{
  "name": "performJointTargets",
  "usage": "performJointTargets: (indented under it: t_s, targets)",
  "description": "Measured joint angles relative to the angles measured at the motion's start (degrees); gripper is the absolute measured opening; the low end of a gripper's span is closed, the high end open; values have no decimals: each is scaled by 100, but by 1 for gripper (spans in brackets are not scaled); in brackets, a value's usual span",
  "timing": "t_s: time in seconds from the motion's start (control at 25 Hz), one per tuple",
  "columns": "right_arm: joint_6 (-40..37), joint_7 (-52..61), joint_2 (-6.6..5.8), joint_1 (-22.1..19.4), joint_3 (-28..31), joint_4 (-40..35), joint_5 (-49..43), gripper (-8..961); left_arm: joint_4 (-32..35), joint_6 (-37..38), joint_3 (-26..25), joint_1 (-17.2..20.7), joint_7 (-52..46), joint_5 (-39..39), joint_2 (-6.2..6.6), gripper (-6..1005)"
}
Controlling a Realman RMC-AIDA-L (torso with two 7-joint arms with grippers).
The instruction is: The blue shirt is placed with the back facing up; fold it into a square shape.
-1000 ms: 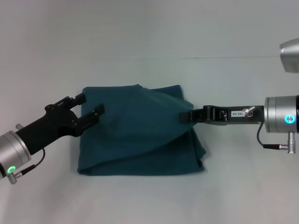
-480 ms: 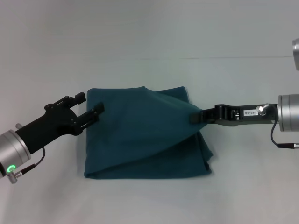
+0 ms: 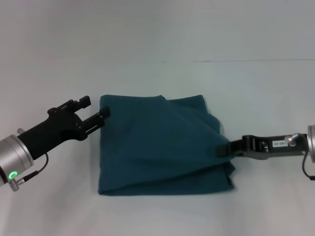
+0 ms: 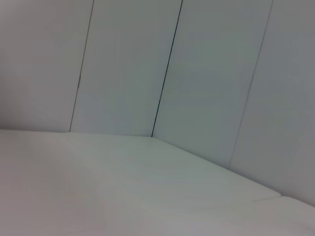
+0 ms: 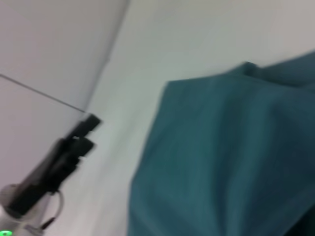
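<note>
Pale grey and bare, the tabletop [image 3: 157, 39] runs back to panelled walls, and on it, a little right of centre in the head view, lies the single dark teal-blue cotton T-shirt [image 3: 162, 147], already folded into a roughly square bundle with its plain side up and no lettering showing. Its top layer is not flat: a diagonal fold runs from the near left corner up toward the right edge, where the cloth is gathered to a point. At that point sits the right gripper [image 3: 225, 149], its fingers closed narrowly on a pinch of the shirt's right edge, low over the table. The left gripper [image 3: 94, 109], black and two-fingered, hovers just beside the shirt's far left corner with its fingers spread wide, one fingertip above the fabric and gripping nothing; the right wrist view shows the same teal cloth [image 5: 221, 162] and that open gripper [image 5: 81, 135] apart from it. The step in hand looks like the final tidying of the fold, tugging the layer out to the right. The next move likely calls for letting the pinched edge down flat and releasing it without dragging the bundle askew. Count: one shirt, two grippers.
</note>
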Motion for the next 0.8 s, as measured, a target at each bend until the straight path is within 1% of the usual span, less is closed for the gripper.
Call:
performJointTargets:
  t_s: [0.12,0.28,0.44,0.52,0.64,0.68,0.8]
  targets:
    - [182,-24,-14,-169,24,0,-69,44,0,-19,0,-7,0,0,0,690]
    - [513,-106,-17,-321,54,-19,-69,69,0,-86,24,-18,0,0,-4,690]
    - [628,-154,-47,-352,335,-59,-62,94,0,-99,4,-37,0,0,-5,690]
    - [654,-223,-55,-336,653,-105,-62,182,0,-145,0,-59,0,0,-1,690]
    - [713,-224,-59,-276,806,-166,-61,315,0,-229,-1,-110,0,0,-3,690]
    - [843,-160,-63,-177,845,-189,-63,350,0,-233,-2,-124,0,0,-5,690]
    - [1026,19,-67,-38,809,-153,-98,456,0,-252,-9,-166,0,0,-8,690]
